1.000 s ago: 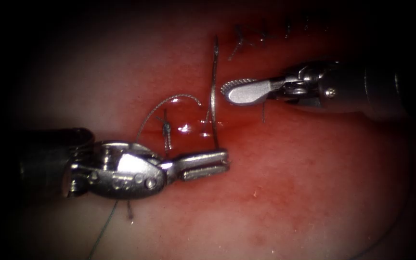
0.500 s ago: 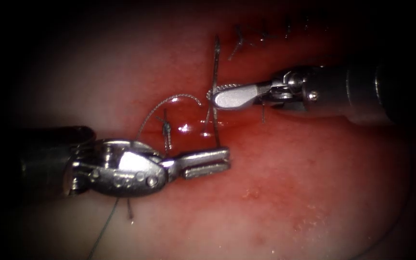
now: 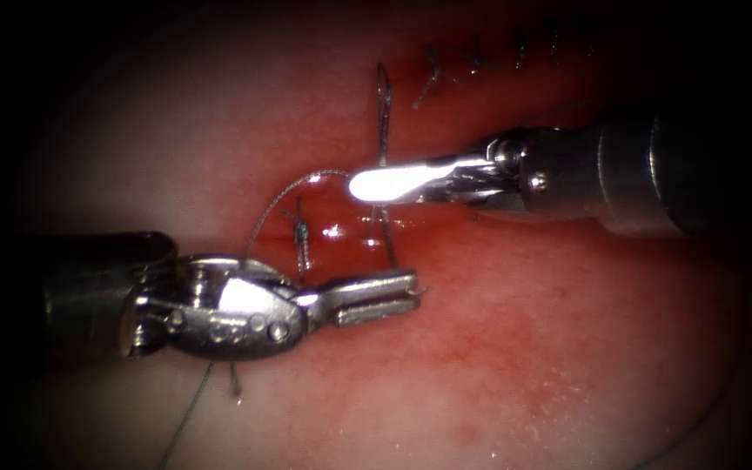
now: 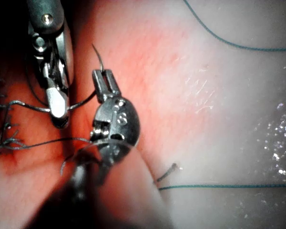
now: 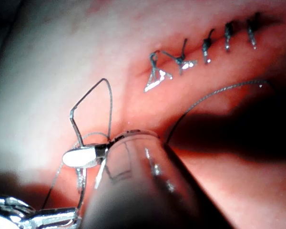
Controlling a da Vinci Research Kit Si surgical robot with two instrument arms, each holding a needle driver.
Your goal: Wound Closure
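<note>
The curved needle [image 3: 384, 130] stands free above the cut, and I cannot see it entering the tissue [image 3: 524, 331]. My left tool [image 3: 409, 292] is shut on the needle close to its sharp tip, which pokes out past the jaws [image 4: 97, 55]. From the right, my right tool [image 3: 360, 184] is shut on the needle about mid-curve [image 5: 81, 155]. The needle's tail end [image 3: 382, 74] points away from me, and the thread folds back from it. A separate thread [image 3: 293, 187] arcs left over the cut and trails off behind the left tool [image 3: 186, 418].
A row of finished stitches [image 3: 476, 61] closes the far part of the cut [image 5: 207, 45]. A knot with short cut ends [image 3: 301, 235] sits just left of the needle. Red fluid glistens in the open cut [image 3: 341, 231]. Green thread lies on the pale tissue [image 4: 219, 187].
My right tool moved left to the needle and its open jaws shut on it at mid-curve. The needle's far end tipped slightly left. The left tool kept its grip and place.
</note>
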